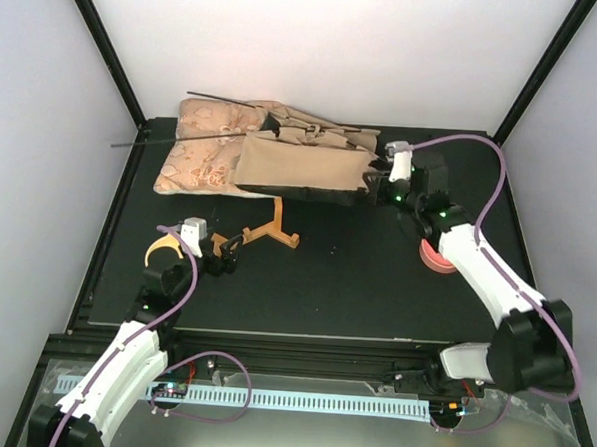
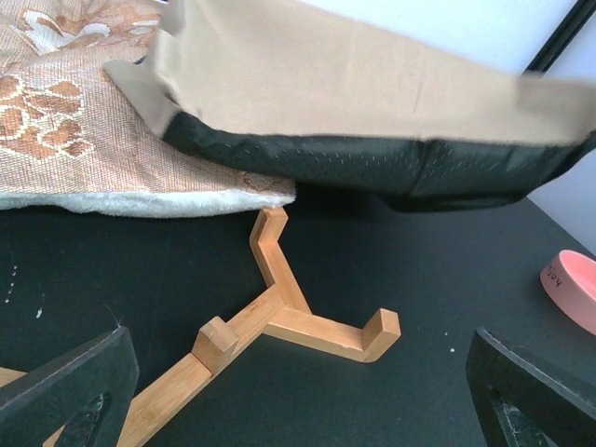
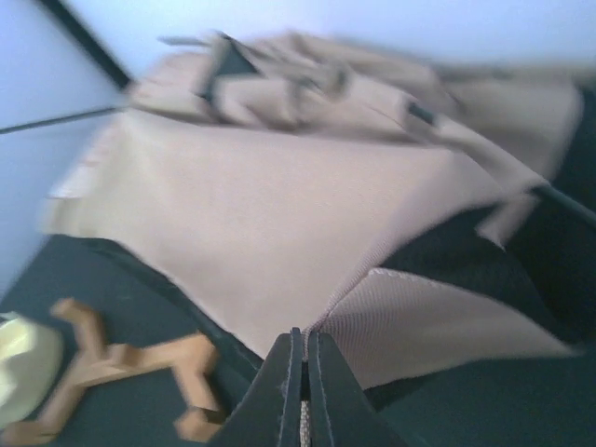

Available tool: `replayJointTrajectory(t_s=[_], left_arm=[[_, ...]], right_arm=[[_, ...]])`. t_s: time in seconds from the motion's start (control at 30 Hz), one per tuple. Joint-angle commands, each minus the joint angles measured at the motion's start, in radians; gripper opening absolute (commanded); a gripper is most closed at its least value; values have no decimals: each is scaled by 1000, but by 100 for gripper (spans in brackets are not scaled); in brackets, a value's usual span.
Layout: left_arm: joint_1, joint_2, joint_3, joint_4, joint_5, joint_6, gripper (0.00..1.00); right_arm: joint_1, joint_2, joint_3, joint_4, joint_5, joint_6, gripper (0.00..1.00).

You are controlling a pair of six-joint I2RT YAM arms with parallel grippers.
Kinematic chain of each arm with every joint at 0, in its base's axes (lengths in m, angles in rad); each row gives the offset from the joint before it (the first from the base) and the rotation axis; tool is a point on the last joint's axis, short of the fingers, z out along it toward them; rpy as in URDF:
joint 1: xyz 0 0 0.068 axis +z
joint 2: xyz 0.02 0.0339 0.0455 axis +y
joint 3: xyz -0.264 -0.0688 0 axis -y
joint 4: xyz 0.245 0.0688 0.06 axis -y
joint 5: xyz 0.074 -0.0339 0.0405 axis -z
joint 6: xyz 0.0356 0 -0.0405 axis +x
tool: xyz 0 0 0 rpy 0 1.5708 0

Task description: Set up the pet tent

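**Item 1, nearest you.** Left gripper: jaws spread wide, holding nothing, low over the black table and facing item 2.

**Item 2.** Wooden stand: a pale forked piece lying flat on the table, untouched. Its far tip sits just at the front edge of the cushion.

**Item 3.** Pink bowl: on the table beneath the right forearm, apart from the fabric. Mind it when you swing that arm.

**Item 4.** Right gripper: jaws pinched tight on a seam at the right-hand edge of the pet tent. Only a sliver of cloth sits between the fingers, so the hold is narrow.

**Item 5.** The pet tent itself: tan canvas with black lining, collapsed and bunched at the back of the table. Its left part is draped over the cushion, and its front edge appears raised off the table.

**Item 6.** Floral cushion: far left, partly under the tent.

**Item 7.** Thin black poles: jutting leftward out of the bunched fabric, past the cushion.

**Handling note.** The step in hand looks like drawing the canvas open from its right edge.
- Pull slowly and level, and watch the seam for slipping.
- Regrip deeper if the cloth creeps out of the jaws.
- You will probably want the idle left gripper to steady the opposite side, so the cushion is not dragged along.
- Take care that the poles do not snag in the folds.
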Motion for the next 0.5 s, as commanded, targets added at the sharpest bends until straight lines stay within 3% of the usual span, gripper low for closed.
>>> replayJointTrajectory(t_s=[0.0, 0.27, 0.37, 0.47], left_arm=[[-8, 0, 1, 19, 13, 2, 99], [-9, 5, 1, 22, 16, 2, 99], [-11, 6, 2, 22, 17, 4, 99], [-11, 2, 1, 17, 9, 4, 99]], right_arm=[[135, -148, 66, -112, -8, -79, 2], [245, -256, -248, -38, -82, 78, 21], [253, -302, -367, -15, -115, 124, 45], [253, -386, -393, -85, -113, 115, 59]])
